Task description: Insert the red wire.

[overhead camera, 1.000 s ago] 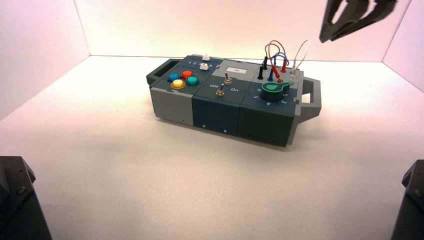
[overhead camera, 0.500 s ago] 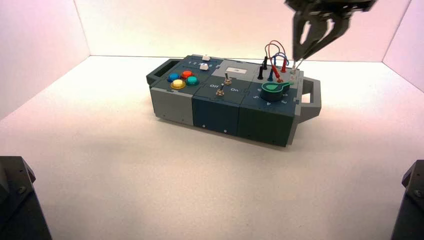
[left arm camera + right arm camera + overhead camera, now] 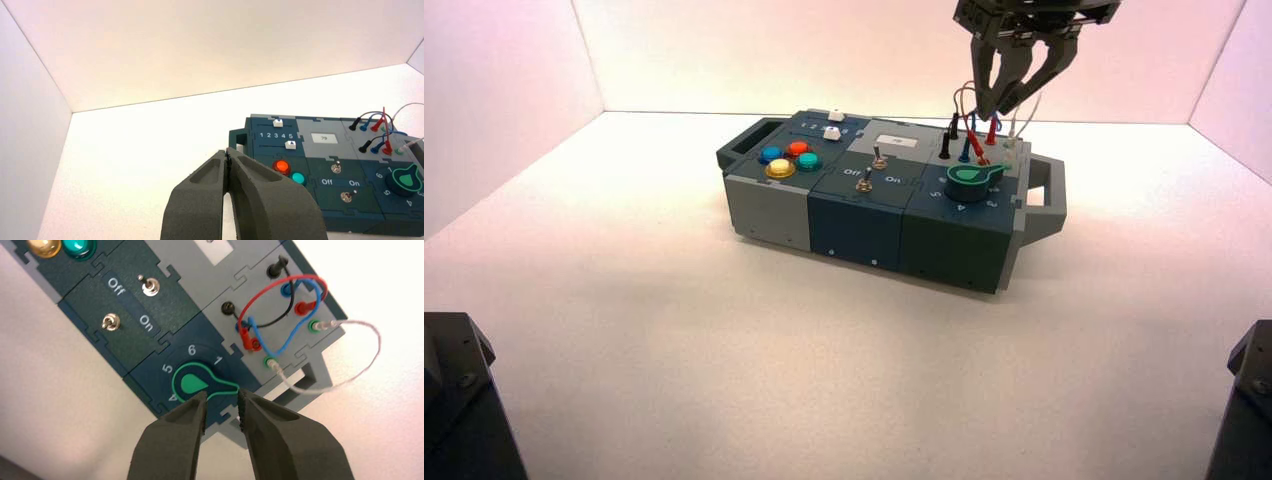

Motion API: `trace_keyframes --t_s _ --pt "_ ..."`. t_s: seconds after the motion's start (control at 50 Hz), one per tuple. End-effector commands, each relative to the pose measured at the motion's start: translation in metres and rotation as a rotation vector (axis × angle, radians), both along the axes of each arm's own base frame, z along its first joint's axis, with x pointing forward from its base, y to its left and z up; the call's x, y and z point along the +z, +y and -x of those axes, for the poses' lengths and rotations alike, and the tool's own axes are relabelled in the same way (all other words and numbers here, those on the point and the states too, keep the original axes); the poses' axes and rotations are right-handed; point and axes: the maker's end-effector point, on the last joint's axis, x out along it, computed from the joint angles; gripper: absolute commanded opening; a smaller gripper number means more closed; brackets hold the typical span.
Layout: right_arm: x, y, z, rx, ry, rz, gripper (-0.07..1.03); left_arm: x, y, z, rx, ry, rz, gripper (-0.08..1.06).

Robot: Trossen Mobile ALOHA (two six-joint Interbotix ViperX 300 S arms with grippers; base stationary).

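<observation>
"Where was the red wire (image 3: pixel 280 281)?"

"On the grey panel (image 3: pixel 295 332) at the right end of the box (image 3: pixel 874 200). It made an arch, and its long axis ran from the near side to the far side."

"And its plugs?"

"The far plug (image 3: pixel 992 131) pointed downward, almost upright. The near plug (image 3: pixel 246 340) was tilted, its tip down toward the near right; I cannot tell if it was fully seated."

"The grippers?"

"The right gripper (image 3: pixel 996 110) hung above the wires, its fingers apart, grasping nothing. The left gripper (image 3: pixel 227 152) waited at left, clenched and empty."
</observation>
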Motion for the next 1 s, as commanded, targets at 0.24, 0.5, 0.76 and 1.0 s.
trace_keyframes --t_s 0.24,0.5,0.76,1.0 --pt "0.001 0.007 -0.014 0.018 -0.017 0.01 0.49 0.016 0.001 -0.005 0.009 -0.038 0.012 -0.03" --pt "-0.002 0.008 -0.021 0.025 -0.017 0.024 0.49 0.016 0.001 -0.005 0.009 -0.038 0.012 -0.03" --pt "-0.005 0.011 -0.028 0.029 -0.015 0.032 0.48 0.017 0.001 -0.005 0.009 -0.041 0.013 -0.03" --pt "-0.014 0.012 -0.03 0.03 0.006 0.045 0.41 0.019 0.001 -0.004 0.009 -0.05 0.015 -0.03"
